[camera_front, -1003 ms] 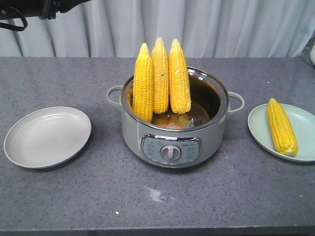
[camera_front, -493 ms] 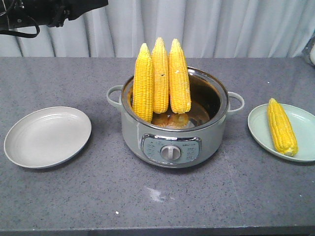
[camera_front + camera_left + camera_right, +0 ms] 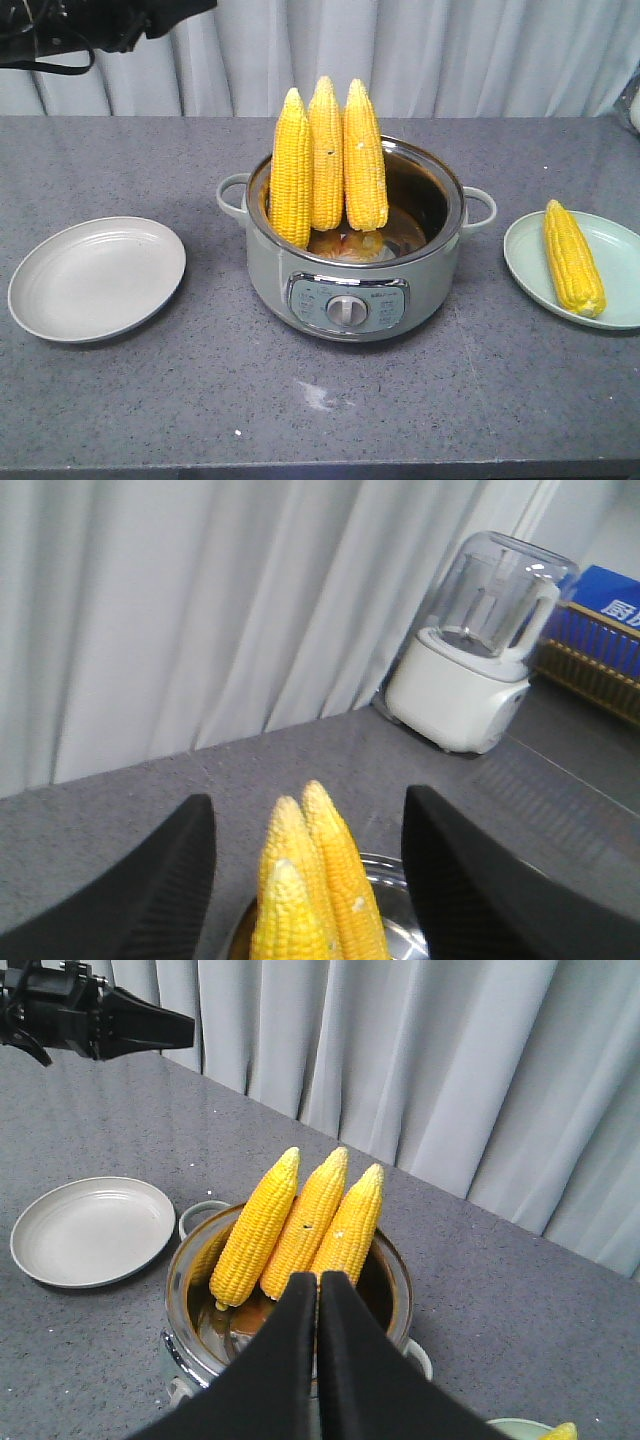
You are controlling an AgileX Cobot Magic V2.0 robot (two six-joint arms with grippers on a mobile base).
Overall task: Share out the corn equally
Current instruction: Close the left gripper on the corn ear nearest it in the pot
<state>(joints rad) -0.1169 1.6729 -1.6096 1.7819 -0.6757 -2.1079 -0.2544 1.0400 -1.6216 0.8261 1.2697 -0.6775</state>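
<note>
Three cobs of corn (image 3: 326,155) stand upright, tips up, leaning on the back rim of a grey-green electric pot (image 3: 350,290) at the table's middle. A fourth cob (image 3: 573,258) lies on the pale green plate (image 3: 520,262) to the right. The grey plate (image 3: 97,277) on the left holds nothing. My left gripper (image 3: 308,798) is open, high above and left of the pot, with the cob tips (image 3: 320,880) showing between its fingers farther off. My right gripper (image 3: 318,1275) is shut and holds nothing, hovering off to the right of the pot.
A white blender with a clear jar (image 3: 480,650) stands on the counter's far end beside a blue box (image 3: 600,605). A grey curtain (image 3: 400,50) hangs behind the table. The table's front edge (image 3: 320,468) runs along the bottom.
The left arm has reached farther right along the top edge toward the pot. Corn, pot and plates have not moved.
</note>
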